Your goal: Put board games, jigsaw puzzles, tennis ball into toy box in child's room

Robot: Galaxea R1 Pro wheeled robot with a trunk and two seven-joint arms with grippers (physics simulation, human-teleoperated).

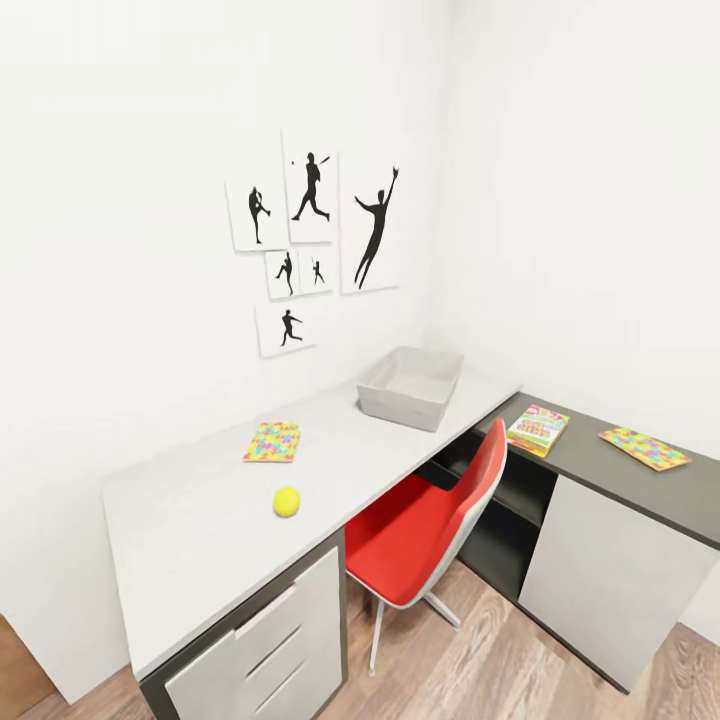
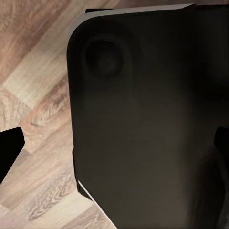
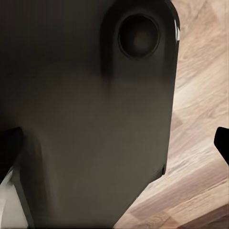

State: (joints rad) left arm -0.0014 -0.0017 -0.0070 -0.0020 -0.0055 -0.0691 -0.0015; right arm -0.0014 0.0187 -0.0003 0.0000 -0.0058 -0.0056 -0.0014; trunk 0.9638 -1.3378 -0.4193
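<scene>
White walls with black baseball-player silhouette prints [image 1: 318,235] frame the corner where the L-shaped table [image 1: 190,520] stands. On its light-grey top the toy box [image 1: 411,387] sits near the inner corner and looks empty from this angle. One jigsaw puzzle [image 1: 272,441] lies flat nearer the robot, with the tennis ball [image 1: 287,501] just in front of it, apart from it. On the lower dark-grey wing rests a board game [image 1: 538,430], and further along the same wing lies the second jigsaw puzzle [image 1: 645,447]. A red chair [image 1: 430,525] is tucked into the angle between the two desk sections, over the wood-plank floor [image 1: 500,670].

Both wrist views look down past a dark rounded robot body part at the plank floor; in the left wrist view dark fingertips [image 2: 9,150] sit at opposite edges of the frame, so the left gripper [image 2: 114,148] appears spread wide with nothing between its fingers (the arms seem to hang low by the base). In the right wrist view a dark tip [image 3: 223,143] shows at one edge, and I cannot tell how the right gripper stands.

Nothing seems packed yet, so this reads as the approach step. The next move probably calls for rolling closer to the desk, raising an arm, and choosing a near item such as the ball or the nearer puzzle, minding the chair.
</scene>
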